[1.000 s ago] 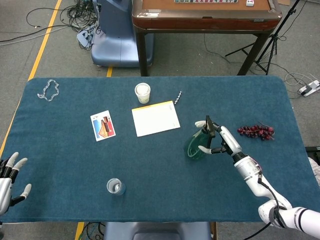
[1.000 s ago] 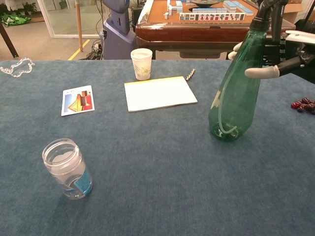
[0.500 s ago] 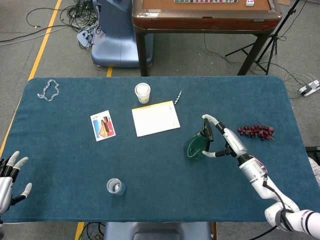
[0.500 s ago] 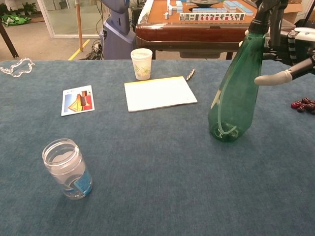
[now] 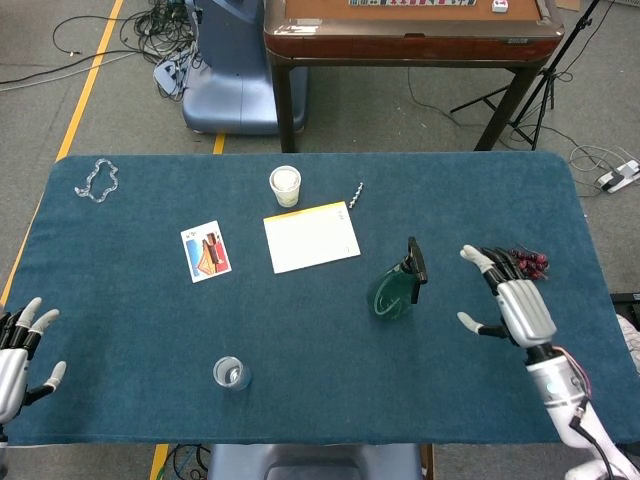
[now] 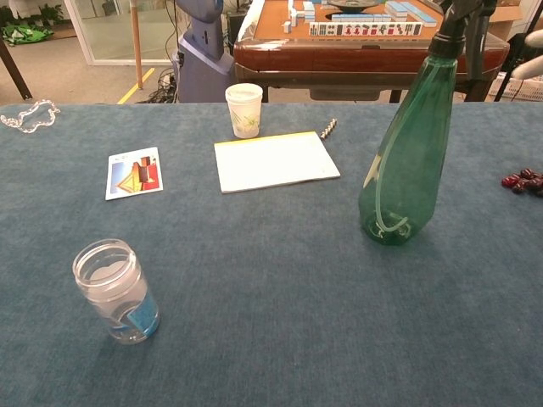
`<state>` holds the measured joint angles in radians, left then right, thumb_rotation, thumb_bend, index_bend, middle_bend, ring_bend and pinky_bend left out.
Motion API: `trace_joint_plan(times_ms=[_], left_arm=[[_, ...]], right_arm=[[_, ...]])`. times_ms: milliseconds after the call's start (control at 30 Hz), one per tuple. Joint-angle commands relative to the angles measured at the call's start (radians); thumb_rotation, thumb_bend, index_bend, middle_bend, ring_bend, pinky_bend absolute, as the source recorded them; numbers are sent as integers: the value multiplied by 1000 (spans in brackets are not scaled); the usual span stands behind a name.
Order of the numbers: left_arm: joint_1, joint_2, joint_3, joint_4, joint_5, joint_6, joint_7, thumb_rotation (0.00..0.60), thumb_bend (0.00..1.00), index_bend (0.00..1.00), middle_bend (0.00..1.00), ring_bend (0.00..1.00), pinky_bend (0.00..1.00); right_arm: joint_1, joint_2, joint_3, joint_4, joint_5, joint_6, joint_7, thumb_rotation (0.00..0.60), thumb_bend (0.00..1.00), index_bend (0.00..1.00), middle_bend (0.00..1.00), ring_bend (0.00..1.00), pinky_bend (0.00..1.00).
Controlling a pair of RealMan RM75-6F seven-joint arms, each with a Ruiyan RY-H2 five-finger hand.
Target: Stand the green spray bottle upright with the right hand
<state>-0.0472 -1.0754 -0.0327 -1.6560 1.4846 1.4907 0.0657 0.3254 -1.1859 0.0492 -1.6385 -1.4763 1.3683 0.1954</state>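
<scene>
The green spray bottle (image 5: pixel 393 290) (image 6: pixel 409 157) stands upright on the blue table, right of centre, its black spray head on top. My right hand (image 5: pixel 512 305) hovers to the right of it, clear of the bottle, fingers spread and holding nothing. Only a white fingertip (image 6: pixel 533 66) of that hand shows at the chest view's right edge. My left hand (image 5: pixel 18 350) hovers over the table's left front corner, fingers apart and empty.
A white notepad (image 5: pixel 311 236), a paper cup (image 5: pixel 285 185) and a small screw (image 5: pixel 355 193) lie behind the bottle. A picture card (image 5: pixel 205 251), a clear jar (image 5: pixel 230 373) and a chain (image 5: pixel 97 180) sit to the left. Red grapes (image 5: pixel 525 261) lie beyond my right hand.
My right hand let go of the bottle's neck and drew back to the right. The bottle stays standing on its own. The left hand has not moved.
</scene>
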Motion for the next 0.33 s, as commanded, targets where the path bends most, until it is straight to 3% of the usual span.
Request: trace_joint_plan(times_ms=[33,333], left_arm=[[-4,-2,-2,0,-1,-3,3,600,360,139,0,0,0],[-14,-2,-8,-9,0,-6,16,600,360,139,0,0,0]], right_arm=[[-74,45,-42,-56,-10,70,-83,600,211,61,176,67,66],[-198,82,-91,-91,-51,190,-126,600,211,99,190,67,69]])
